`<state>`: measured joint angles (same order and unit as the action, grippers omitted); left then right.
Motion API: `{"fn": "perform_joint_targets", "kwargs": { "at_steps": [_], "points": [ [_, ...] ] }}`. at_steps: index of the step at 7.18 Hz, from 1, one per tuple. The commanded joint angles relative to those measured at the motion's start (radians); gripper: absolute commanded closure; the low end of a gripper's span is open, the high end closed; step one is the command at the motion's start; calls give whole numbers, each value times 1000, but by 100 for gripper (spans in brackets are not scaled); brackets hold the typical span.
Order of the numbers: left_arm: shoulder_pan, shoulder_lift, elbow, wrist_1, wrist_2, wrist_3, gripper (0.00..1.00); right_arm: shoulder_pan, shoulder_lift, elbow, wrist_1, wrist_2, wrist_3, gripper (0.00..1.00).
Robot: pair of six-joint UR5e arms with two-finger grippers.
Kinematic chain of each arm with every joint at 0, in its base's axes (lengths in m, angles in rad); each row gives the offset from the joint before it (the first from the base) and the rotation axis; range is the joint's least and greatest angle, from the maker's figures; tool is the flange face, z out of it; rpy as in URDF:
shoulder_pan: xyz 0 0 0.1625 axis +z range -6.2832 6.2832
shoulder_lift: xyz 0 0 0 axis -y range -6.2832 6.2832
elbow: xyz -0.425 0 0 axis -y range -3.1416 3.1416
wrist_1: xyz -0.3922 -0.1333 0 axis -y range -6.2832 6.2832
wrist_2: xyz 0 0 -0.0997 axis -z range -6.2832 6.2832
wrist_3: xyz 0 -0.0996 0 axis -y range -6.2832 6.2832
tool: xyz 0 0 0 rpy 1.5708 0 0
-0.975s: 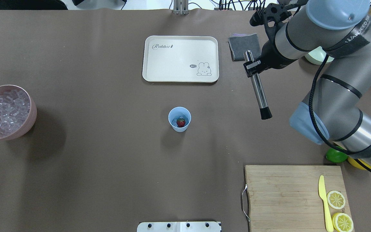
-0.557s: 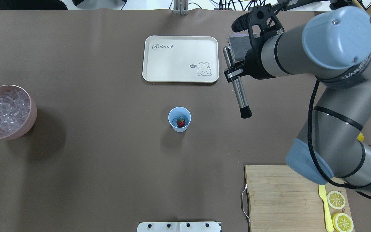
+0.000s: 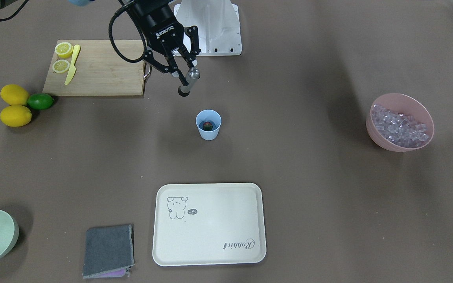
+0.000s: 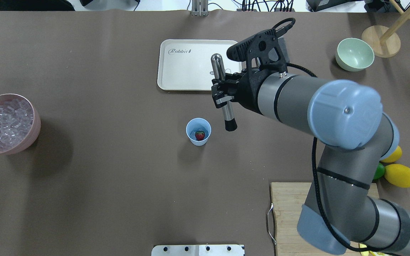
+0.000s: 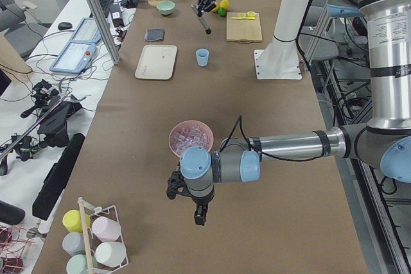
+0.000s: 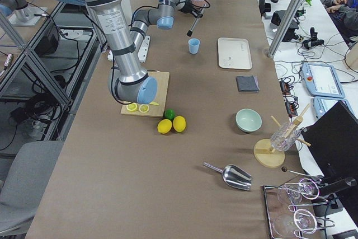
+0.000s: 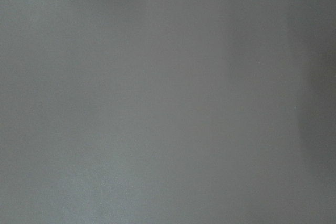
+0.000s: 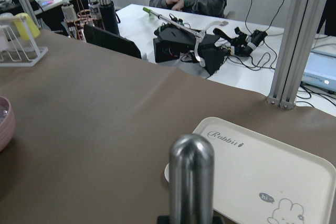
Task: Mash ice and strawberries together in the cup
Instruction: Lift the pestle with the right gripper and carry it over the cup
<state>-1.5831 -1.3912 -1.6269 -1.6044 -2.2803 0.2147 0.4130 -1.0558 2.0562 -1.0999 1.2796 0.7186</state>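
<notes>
The light blue cup [image 4: 198, 132] stands at mid-table with a red strawberry [image 4: 200, 135] inside; whether ice lies beside it I cannot tell. Ice cubes [image 4: 5, 122] fill the pink bowl [image 4: 36, 129] at the far left. My right gripper [image 4: 222, 99] is shut on a steel muddler [image 4: 226, 112], which tilts with its black tip hanging just right of the cup's rim, above the table. The front-facing view shows the cup [image 3: 208, 125] and the muddler [image 3: 187, 81] apart. My left gripper [image 5: 195, 210] shows only in the exterior left view, nearer the camera than the pink bowl; its state I cannot tell.
A cream tray [image 4: 187, 76] lies behind the cup, partly under my right wrist. Back right stands a pale green bowl [image 4: 355, 54]. A wooden cutting board [image 3: 100, 72] with lemon slices and a yellow knife, whole lemons [image 3: 14, 94] and a lime [image 3: 40, 101] sit near my right side. A grey cloth [image 3: 108, 249] lies beside the tray.
My right arm has swung left across the table with the muddler, from well right of the cup to just beside its rim. The cup and strawberry have not moved.
</notes>
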Motion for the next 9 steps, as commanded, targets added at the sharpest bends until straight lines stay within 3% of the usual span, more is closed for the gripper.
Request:
{"fn": "perform_joint_targets", "kwargs": {
  "at_steps": [1, 2, 4, 7, 9],
  "points": [
    [-6, 0, -5, 0, -1, 0, 0, -78, 2, -121, 243, -182, -19, 100],
    [-6, 1, -5, 0, -1, 2, 0, -85, -6, -140, 285, -187, -80, 100],
    [-6, 0, -8, 0, -1, 2, 0, -101, -18, -230, 502, -178, -152, 100],
    [-6, 0, -2, 0, -1, 2, 0, -123, -12, -466, 803, -194, -204, 100],
    [-6, 0, -2, 0, -1, 2, 0, -125, -15, -478, 813, -194, -222, 100]
  ]
}}
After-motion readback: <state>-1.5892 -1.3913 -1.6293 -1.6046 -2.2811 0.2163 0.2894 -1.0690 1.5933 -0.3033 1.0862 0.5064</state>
